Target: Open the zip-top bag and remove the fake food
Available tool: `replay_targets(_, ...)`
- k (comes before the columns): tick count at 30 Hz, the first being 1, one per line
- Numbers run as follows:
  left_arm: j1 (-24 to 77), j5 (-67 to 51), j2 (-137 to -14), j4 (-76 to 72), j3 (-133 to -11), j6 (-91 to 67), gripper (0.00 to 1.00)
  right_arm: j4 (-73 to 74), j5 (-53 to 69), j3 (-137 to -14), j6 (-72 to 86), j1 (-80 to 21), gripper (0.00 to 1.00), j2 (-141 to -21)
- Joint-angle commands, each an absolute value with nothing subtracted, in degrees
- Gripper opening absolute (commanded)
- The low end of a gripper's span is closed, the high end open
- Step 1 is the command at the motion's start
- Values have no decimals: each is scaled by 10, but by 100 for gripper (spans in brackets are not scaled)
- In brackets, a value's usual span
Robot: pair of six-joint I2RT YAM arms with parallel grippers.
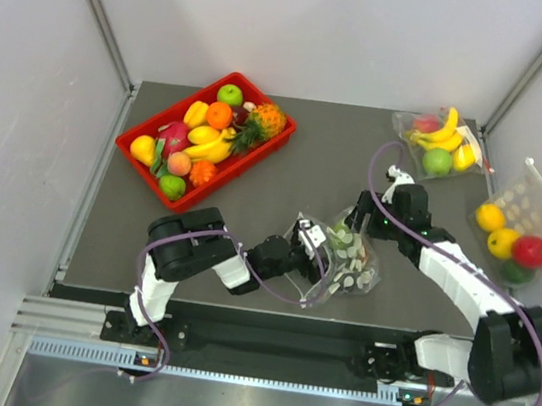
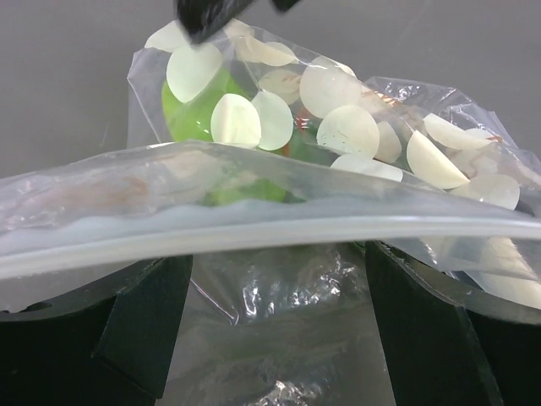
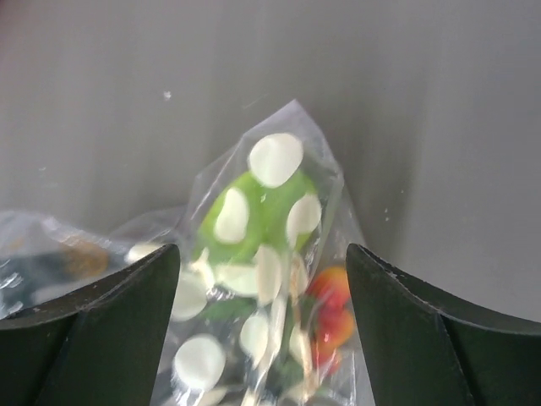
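Left gripper [image 2: 277,275]: fingers spread wide, holding nothing. Just beyond them lies the zip strip [image 2: 254,224] of the zip-top bag [image 2: 363,127]. Its long axis runs from finger to finger, along the closing direction rather than across it, so a wrist turn is probably needed before pinching one lip. The bag lies on the table [image 1: 253,190] between both arms, and the left arm is nearer its mouth. The fake food [image 2: 190,114] sits at the bag's far end. Right gripper [image 3: 262,254]: also spread, hovering above that end, with the green fruit [image 3: 262,199] beyond its fingertips. No brand, label or writing is legible; the bag shows only pale dots.
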State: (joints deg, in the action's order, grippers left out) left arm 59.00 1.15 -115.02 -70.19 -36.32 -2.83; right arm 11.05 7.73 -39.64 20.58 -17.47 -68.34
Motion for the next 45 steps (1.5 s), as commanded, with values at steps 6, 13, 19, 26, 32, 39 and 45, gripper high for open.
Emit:
replay_targets(6, 588, 4, -1134, -759, -346, -35, 88, 19, 91, -411, 227, -166, 75, -783)
replay_targets(13, 588, 3, -1144, -784, -348, -61, 90, 4, 97, -393, 223, -167, 12, -801)
replay_targets(19, 590, 3, -1163, -802, -364, -74, 92, 25, 91, -374, 209, -168, 0, -788)
replay_targets(26, 589, 3, -1174, -805, -390, -80, 93, 33, 103, -322, 214, -171, 0, -766)
replay_targets(32, 592, 3, -1188, -825, -403, -97, 94, 54, 112, -282, 219, -175, 1, -731)
replay_targets(39, 604, 3, -1192, -828, -406, -98, 94, 106, 91, -281, 214, -184, 46, -666)
replay_targets(45, 614, 6, -1192, -837, -389, -101, 94, 93, 56, -318, 228, -181, 67, -677)
